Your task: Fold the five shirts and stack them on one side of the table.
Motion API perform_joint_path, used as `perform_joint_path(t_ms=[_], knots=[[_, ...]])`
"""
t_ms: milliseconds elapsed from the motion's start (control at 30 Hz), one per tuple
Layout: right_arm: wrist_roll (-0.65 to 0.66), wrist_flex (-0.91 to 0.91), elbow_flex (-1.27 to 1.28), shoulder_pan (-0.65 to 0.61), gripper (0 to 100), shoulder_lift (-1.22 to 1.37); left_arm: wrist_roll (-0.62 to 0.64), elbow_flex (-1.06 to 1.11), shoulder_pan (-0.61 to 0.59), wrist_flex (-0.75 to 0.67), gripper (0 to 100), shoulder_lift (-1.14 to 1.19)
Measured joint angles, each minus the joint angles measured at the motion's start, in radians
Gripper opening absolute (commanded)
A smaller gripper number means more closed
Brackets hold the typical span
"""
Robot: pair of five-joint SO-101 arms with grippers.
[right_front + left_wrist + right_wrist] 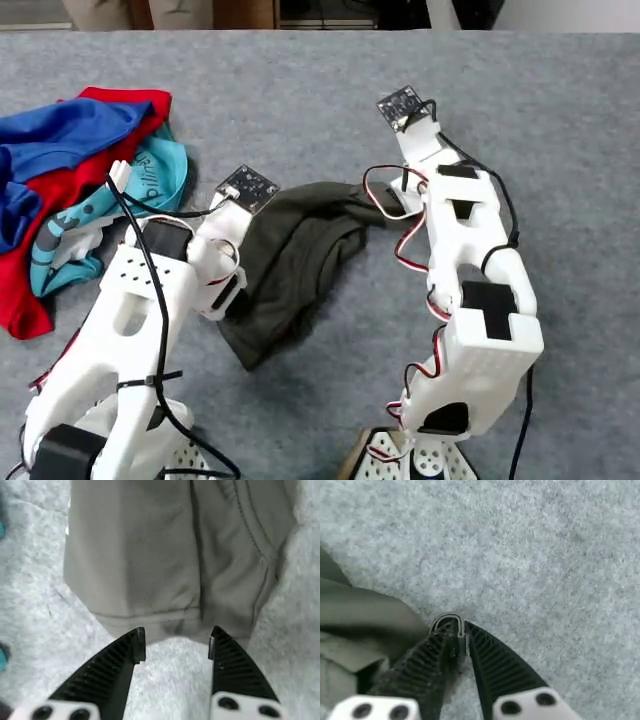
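Currently the olive shirt (290, 260) is lying rumpled mid-table, unfolded: the left gripper (176, 645) is hovering partly open at its hem, the right gripper (462, 630) is sitting closed, empty, beside its edge; next, probably, both are needing hem grips

The worktop (560, 120) is a mottled mid-grey felt throughout. At its centre lies a plain dark olive-green shirt (290, 265), its hem stitching in the same tone. From 9 to 10 o'clock sits a bright heap: a royal-blue shirt (50, 140), a vivid red shirt (130, 100) and a teal shirt (175, 160) with white lettering. The left arm (120, 340) and the right arm (480, 330) are white with black motor blocks; the right arm carries red, white and black wires. The left end effector (176, 645) and the right end effector (461, 630) have black ribbed fingers on white mounts.
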Motion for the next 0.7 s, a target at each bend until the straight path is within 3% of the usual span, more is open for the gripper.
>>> perform_joint_path(t_ms=[467, 700], knots=[[0.0, 0.0, 0.0, 0.0, 0.3, 0.0, 0.0, 0.13, -0.035, -0.164, 21, 0.0], [0.0, 0.0, 0.0, 0.0, 0.3, 0.0, 0.049, 0.13, -0.037, -0.173, 6, 0.0]])
